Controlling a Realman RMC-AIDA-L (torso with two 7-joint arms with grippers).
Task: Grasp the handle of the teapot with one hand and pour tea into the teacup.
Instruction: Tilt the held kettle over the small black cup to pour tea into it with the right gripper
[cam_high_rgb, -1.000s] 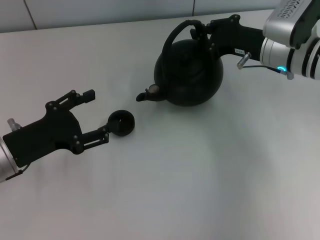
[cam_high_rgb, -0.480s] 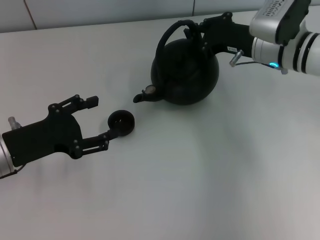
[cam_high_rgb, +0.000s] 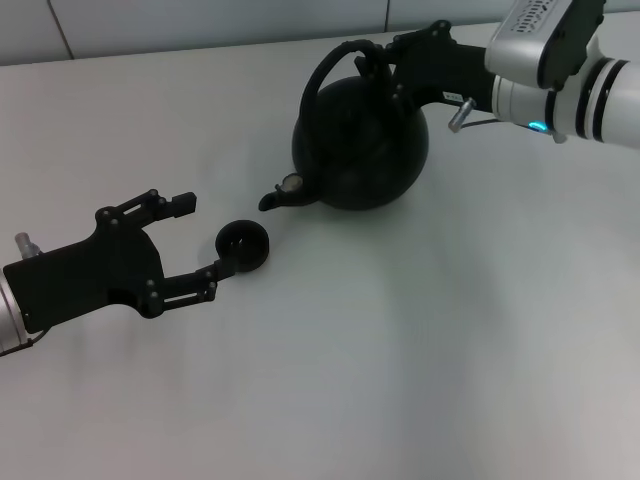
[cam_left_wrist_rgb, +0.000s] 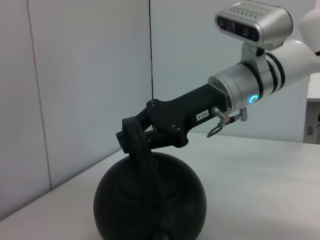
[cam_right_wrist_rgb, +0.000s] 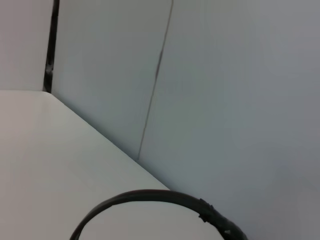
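The black teapot (cam_high_rgb: 360, 145) stands at the back middle of the white table, its spout (cam_high_rgb: 278, 195) pointing toward the teacup. My right gripper (cam_high_rgb: 385, 62) is shut on the top of the arched handle (cam_high_rgb: 322, 78). The left wrist view shows that grip (cam_left_wrist_rgb: 134, 136) on the handle (cam_left_wrist_rgb: 142, 160) above the teapot (cam_left_wrist_rgb: 150, 202). The right wrist view shows only the handle's arc (cam_right_wrist_rgb: 150, 195). The small black teacup (cam_high_rgb: 243, 246) sits on the table just below the spout. My left gripper (cam_high_rgb: 200, 240) is open, its fingertips beside the cup's left side.
The white table (cam_high_rgb: 420, 350) spreads to the front and right. A pale wall (cam_high_rgb: 200, 25) runs along the table's far edge. The right arm's silver wrist (cam_high_rgb: 555, 60) reaches in from the back right.
My right gripper has carried the teapot left, bringing the spout closer to the teacup. My left gripper has shifted slightly and stays open by the cup.
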